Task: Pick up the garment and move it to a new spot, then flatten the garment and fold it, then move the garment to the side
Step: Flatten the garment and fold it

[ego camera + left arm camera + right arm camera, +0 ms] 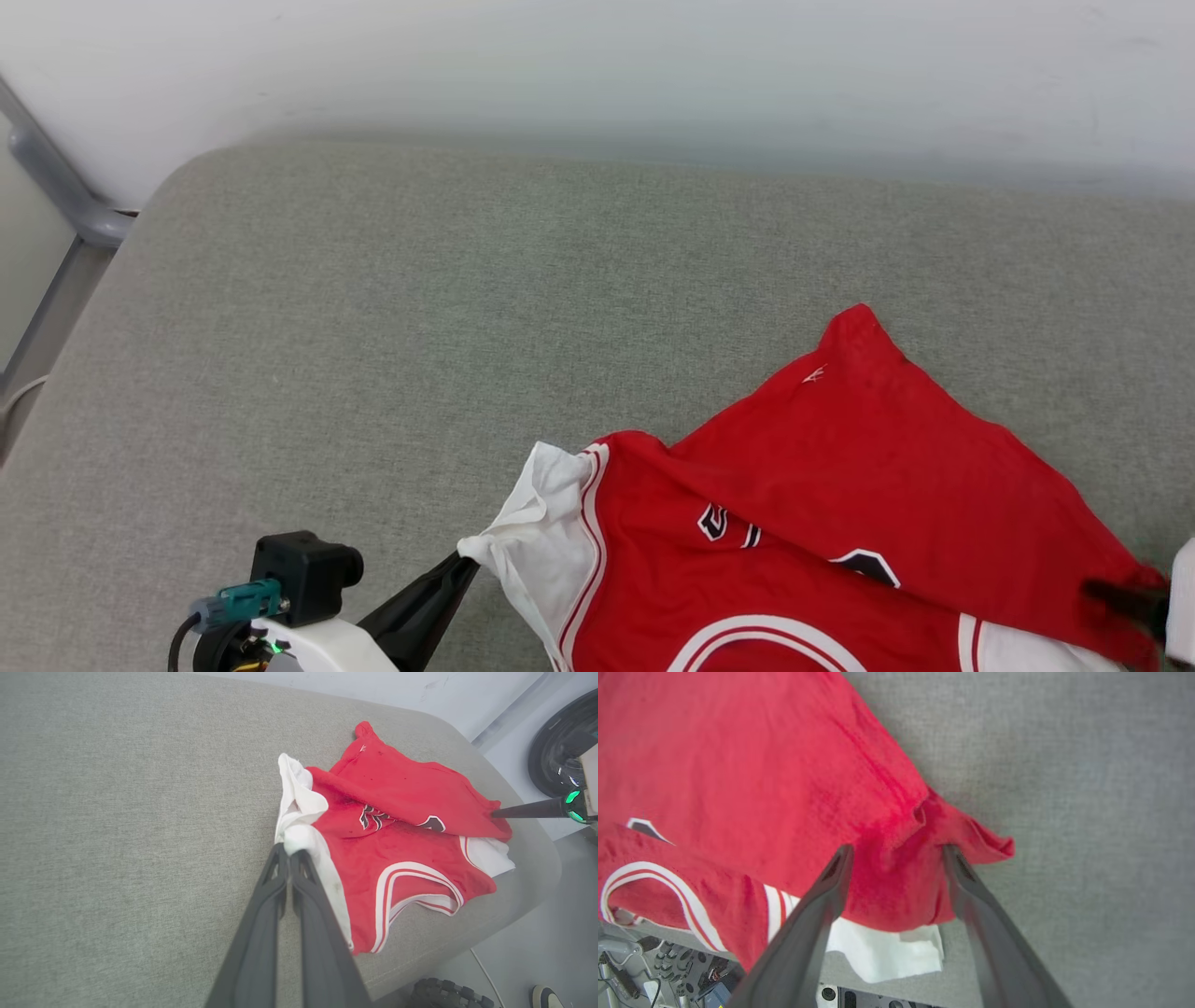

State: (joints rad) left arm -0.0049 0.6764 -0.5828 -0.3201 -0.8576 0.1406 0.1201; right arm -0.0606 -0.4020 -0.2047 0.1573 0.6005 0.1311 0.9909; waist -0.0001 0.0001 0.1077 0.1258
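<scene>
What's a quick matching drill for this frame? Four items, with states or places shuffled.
Column A
1. left gripper
2. right gripper
3. garment
4. cushion

Column B
a. open, fingers either side of a red corner
b. grey, lying beneath the cloth
c. shut on a white sleeve
d. red, rumpled, one flap folded over itself

Pairs: 1-c; 2-a; 3-d; 4-b
</scene>
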